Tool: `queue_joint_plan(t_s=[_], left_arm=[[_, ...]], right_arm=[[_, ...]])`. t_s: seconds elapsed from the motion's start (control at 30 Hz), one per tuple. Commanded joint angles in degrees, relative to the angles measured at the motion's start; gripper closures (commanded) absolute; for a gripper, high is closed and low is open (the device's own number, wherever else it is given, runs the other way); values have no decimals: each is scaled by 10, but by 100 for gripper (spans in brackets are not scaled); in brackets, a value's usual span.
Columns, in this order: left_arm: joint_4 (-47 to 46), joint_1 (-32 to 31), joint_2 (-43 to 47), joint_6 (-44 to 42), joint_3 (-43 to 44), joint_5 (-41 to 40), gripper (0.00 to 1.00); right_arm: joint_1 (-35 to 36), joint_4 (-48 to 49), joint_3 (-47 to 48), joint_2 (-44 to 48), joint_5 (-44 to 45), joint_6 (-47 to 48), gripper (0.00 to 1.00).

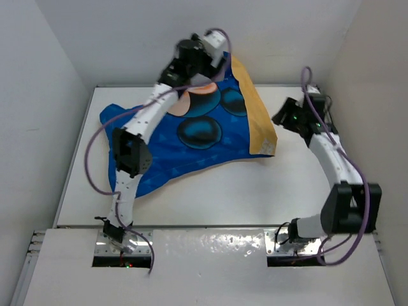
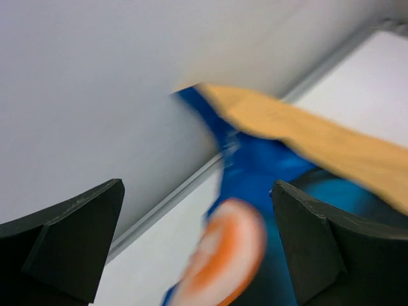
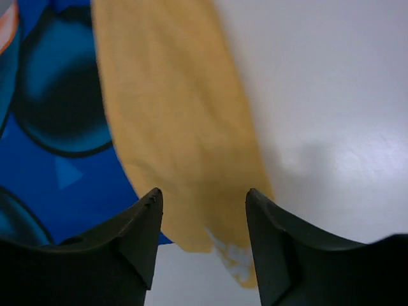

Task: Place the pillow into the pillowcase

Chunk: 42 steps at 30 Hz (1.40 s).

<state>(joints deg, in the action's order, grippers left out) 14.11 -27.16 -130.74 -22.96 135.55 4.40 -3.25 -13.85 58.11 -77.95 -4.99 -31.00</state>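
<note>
The tabletop (image 1: 210, 197) carries the pillowcase (image 1: 191, 137), blue side up and spread from far centre toward the near left. The pillow is not visible in any view. The case sits mounded, so the pillow is probably inside, but this cannot be confirmed.

The orange edge (image 1: 258, 115) runs along the right side of the case and ends in a corner on the tabletop.

The left end effector (image 2: 197, 185) hangs above the far end of the case, jaws wide, holding nothing. The right end effector (image 3: 203, 194) hangs over the orange corner, jaws partly apart, gripping nothing.

Before any regrasp, confirm that no white fabric shows along the orange edge. Lower squarely and pinch a single layer only.
</note>
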Motion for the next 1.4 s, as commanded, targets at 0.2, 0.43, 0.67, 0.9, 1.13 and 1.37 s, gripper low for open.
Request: queue_joint_plan(t_s=[0.2, 0.43, 0.67, 0.9, 1.13, 1.37], left_arm=[[262, 290, 298, 54, -290, 21, 0], [205, 381, 384, 56, -563, 126, 0], [123, 381, 369, 46, -673, 148, 0], [102, 397, 325, 20, -702, 157, 69], [66, 421, 325, -44, -724, 94, 100], [36, 430, 352, -128, -724, 64, 100]], right_arm=[[124, -64, 187, -216, -63, 180, 11], [100, -60, 202, -286, -99, 105, 76], [62, -15, 60, -151, -169, 63, 100], [-69, -9, -58, -35, -368, -27, 96], [-221, -99, -87, 14, -303, -37, 100], [-299, -77, -60, -22, -153, -86, 89]])
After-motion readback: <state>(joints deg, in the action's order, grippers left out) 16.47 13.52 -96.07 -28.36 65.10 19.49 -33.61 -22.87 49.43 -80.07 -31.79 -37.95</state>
